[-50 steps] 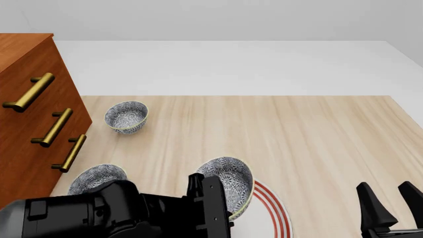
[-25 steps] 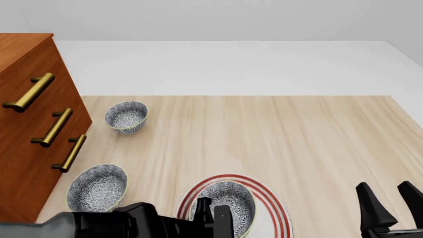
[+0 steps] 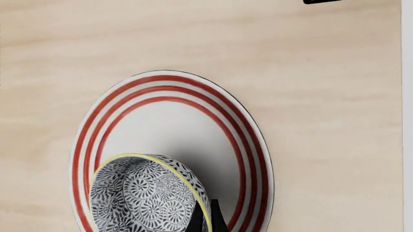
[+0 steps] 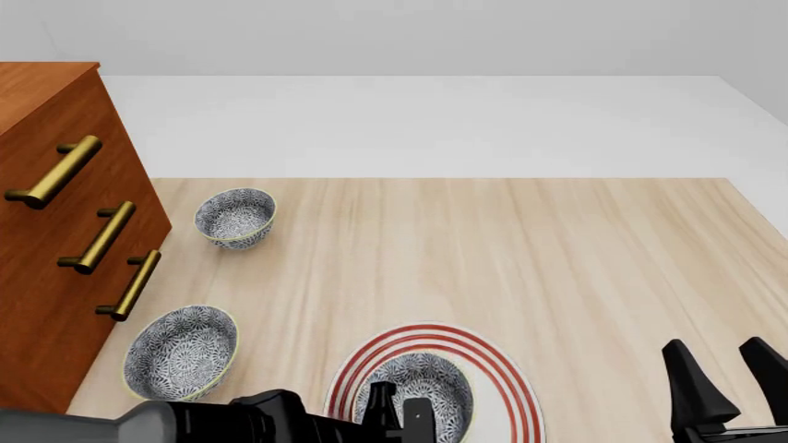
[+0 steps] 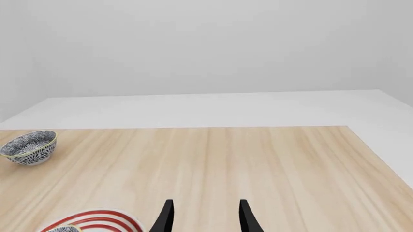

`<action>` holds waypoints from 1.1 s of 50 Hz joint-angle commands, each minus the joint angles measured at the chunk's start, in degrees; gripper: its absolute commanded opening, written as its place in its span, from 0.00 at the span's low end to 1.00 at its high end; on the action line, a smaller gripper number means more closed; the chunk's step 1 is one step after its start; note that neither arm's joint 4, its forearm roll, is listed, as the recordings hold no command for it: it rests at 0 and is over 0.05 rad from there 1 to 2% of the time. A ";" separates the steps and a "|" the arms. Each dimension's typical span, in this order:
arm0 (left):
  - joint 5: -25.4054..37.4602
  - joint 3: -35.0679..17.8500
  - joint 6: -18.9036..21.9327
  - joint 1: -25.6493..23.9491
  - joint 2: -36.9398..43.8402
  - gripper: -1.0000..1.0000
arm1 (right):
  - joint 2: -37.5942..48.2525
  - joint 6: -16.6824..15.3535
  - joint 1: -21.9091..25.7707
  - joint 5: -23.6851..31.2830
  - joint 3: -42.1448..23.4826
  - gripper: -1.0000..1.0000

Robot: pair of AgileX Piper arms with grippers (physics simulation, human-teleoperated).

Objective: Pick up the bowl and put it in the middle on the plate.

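Observation:
The bowl, grey-and-white patterned with a pale yellow rim, sits low inside the red rings of the white plate near the table's front edge. My left gripper is at the bowl's near side, shut on its rim. In the left wrist view the two fingers pinch the rim of the bowl, one inside and one outside, at my left gripper. There the bowl lies off-centre on the plate. My right gripper stands open at the front right, holding nothing, as my right gripper also shows.
Two look-alike bowls stand on the left: one further back, one near the front beside the wooden dresser with brass handles. The far bowl also appears in the right wrist view, with the plate's edge.
The bowl has come down from above the plate, where it hung tilted, to sit low within the rings. My left arm has dropped and drawn back. The right gripper has not moved.

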 commanded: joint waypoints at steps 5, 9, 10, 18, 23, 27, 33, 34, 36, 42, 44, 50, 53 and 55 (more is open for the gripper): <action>-2.16 1.56 1.56 1.71 -0.18 1.00 | 0.11 0.06 0.32 0.11 0.00 1.00; -2.34 1.69 1.79 1.96 -0.80 1.00 | 0.12 0.08 0.30 0.12 0.00 1.00; -2.32 1.67 1.86 1.90 -0.88 1.00 | 0.12 0.10 0.25 0.12 0.00 1.00; -2.00 1.14 1.30 0.94 -1.09 1.00 | 0.18 0.15 0.25 0.15 0.00 1.00; -1.46 0.97 1.13 0.49 -1.63 1.00 | 0.30 0.21 0.32 0.17 0.00 1.00; -0.34 0.51 0.74 -0.01 -3.04 1.00 | 0.36 0.27 0.27 0.17 0.00 1.00; 1.30 0.05 -0.05 -0.65 -5.46 1.00 | 0.43 0.24 0.27 0.16 0.00 1.00; 1.47 -0.08 -0.41 -1.05 -5.70 1.00 | 0.42 0.28 0.27 0.17 0.00 1.00; 1.52 0.22 -0.60 -1.35 -5.98 1.00 | 0.40 0.25 0.28 0.17 0.00 1.00; 0.72 1.04 -1.55 -1.79 -6.13 1.00 | 0.14 0.21 0.18 0.14 0.00 1.00; 0.22 1.52 -1.47 -1.31 -6.59 1.00 | 0.13 0.20 0.12 0.14 0.00 1.00; -0.07 1.80 -3.07 -2.08 -7.32 1.00 | 0.20 0.18 0.25 0.16 0.00 1.00; -0.09 1.73 -3.92 -2.41 -7.92 1.00 | 0.17 0.16 0.25 0.15 0.00 1.00; 0.03 1.79 -4.17 -2.44 -8.56 1.00 | 0.20 0.16 0.20 0.16 0.00 1.00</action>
